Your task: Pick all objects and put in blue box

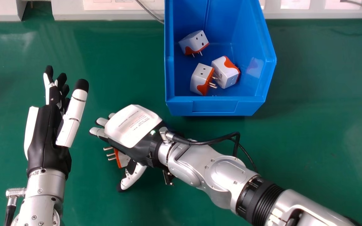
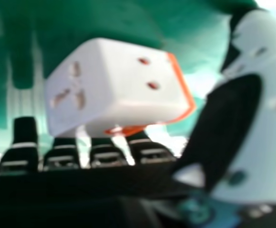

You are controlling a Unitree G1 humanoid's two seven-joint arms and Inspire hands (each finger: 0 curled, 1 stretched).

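Observation:
My right hand (image 1: 134, 127) is palm down over the table left of centre, fingers extended and thumb spread towards the near side. A white and orange plug adapter (image 1: 123, 159) lies partly hidden under it, pins pointing left. In the right hand view the adapter (image 2: 128, 88) sits between the straight fingers and the thumb of my right hand (image 2: 237, 123), not visibly gripped. The blue box (image 1: 215, 106) holds several adapters: one at the back left (image 1: 195, 43), and two close together nearer the front (image 1: 201, 78), (image 1: 226, 72). My left hand (image 1: 47, 131) is open at the left, holding nothing.
The green table (image 1: 319, 125) extends around the box and both arms. A black cable (image 1: 212, 140) loops above my right wrist. Along the far edge runs a pale panel (image 1: 121, 6) with a grey cable (image 1: 149, 12) hanging down behind the box.

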